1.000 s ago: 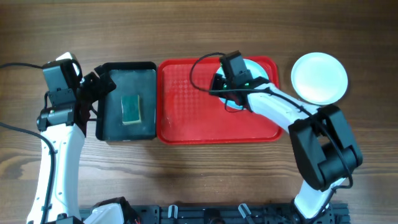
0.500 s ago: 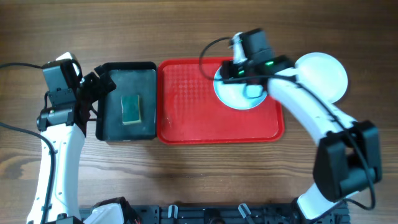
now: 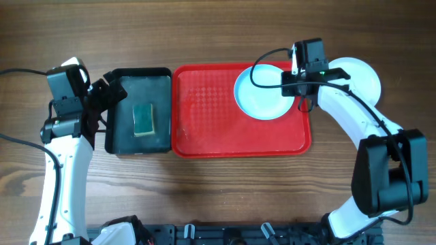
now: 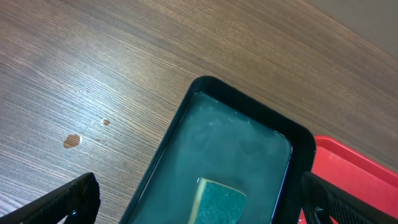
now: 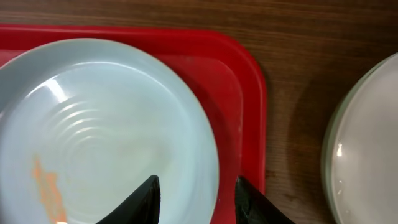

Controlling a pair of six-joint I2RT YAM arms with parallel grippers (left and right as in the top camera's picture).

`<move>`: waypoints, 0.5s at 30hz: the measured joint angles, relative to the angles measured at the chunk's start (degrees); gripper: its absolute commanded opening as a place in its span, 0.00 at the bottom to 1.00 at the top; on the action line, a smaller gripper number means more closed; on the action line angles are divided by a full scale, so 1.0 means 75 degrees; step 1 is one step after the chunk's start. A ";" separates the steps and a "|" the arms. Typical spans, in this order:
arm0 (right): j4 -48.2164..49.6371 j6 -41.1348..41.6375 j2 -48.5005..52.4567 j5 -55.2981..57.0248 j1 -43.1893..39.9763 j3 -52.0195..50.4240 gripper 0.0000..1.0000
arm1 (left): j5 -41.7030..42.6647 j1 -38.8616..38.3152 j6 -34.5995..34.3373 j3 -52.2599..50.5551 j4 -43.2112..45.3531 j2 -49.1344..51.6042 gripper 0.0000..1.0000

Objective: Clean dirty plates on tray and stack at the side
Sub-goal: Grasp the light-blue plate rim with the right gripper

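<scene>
A pale aqua-blue plate [image 3: 262,92] lies in the far right corner of the red tray [image 3: 218,129]. In the right wrist view this plate [image 5: 106,124] carries an orange smear near its left side. My right gripper [image 3: 302,99] hangs over the plate's right rim, and its jaws [image 5: 198,200] are open. One finger is above the plate and the other above the tray's rim [image 5: 249,81]. A white plate [image 3: 355,83] rests on the table just right of the tray. My left gripper [image 3: 109,102] stands wide open and holds nothing.
A black basin [image 3: 157,88] with cloudy water and a green sponge [image 3: 143,119] sits against the tray's left side, under my left gripper [image 4: 205,208]. Bare wooden table surrounds everything. The right arm's cable loops over the tray's far edge.
My right gripper has travelled right, from above the plate's left rim to its right rim, and its jaws have gone from shut to open. The plate and left arm stayed put.
</scene>
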 measured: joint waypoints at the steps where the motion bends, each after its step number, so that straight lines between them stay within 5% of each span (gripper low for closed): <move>1: 0.0085 -0.0003 0.0032 0.0035 -0.0003 0.0000 0.36 | 0.0000 0.0000 0.0000 0.0000 0.0000 0.0000 1.00; 15: 0.0460 -0.0117 0.0854 0.0201 -0.0003 -0.0003 0.22 | 0.0000 0.0000 0.0000 0.0000 0.0000 0.0000 1.00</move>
